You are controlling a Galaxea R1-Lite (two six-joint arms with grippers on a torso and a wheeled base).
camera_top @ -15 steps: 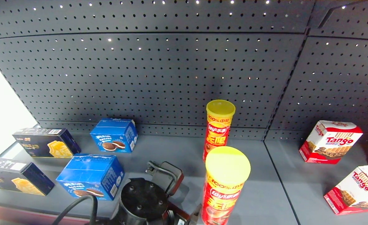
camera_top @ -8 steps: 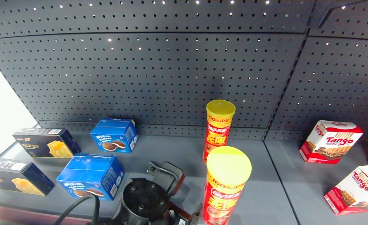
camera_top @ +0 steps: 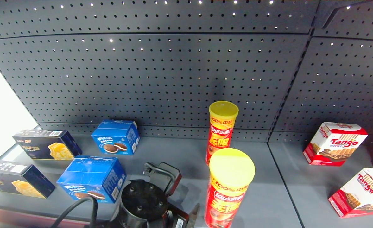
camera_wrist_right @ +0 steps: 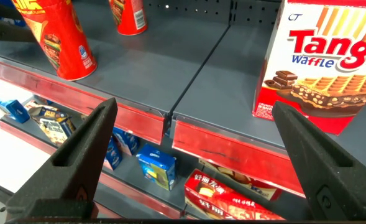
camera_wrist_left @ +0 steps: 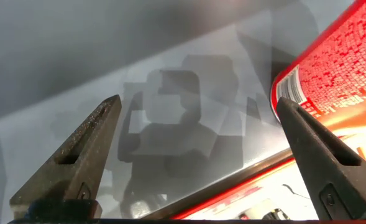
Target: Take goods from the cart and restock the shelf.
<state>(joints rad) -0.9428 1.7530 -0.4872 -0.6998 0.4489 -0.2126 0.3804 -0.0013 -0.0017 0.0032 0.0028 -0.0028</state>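
Left claw (camera_wrist_left: 198, 102) spread wide, empty – low over front of shelf (camera_top: 180, 152), one finger just beside front chip can (camera_top: 229, 186), contact unclear. Right claw (camera_wrist_right: 195, 106) also wide open, nothing held, out before shelf lip, facing wafer box (camera_wrist_right: 329, 62). Front chip can upright near shelf edge, second can (camera_top: 222, 129) behind it by back panel – front can's base cut off in head view. Packets (camera_wrist_right: 155, 165) on lower tier include small blue ones and a red one

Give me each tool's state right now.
Left tool: open, empty.
Right tool: open, empty.
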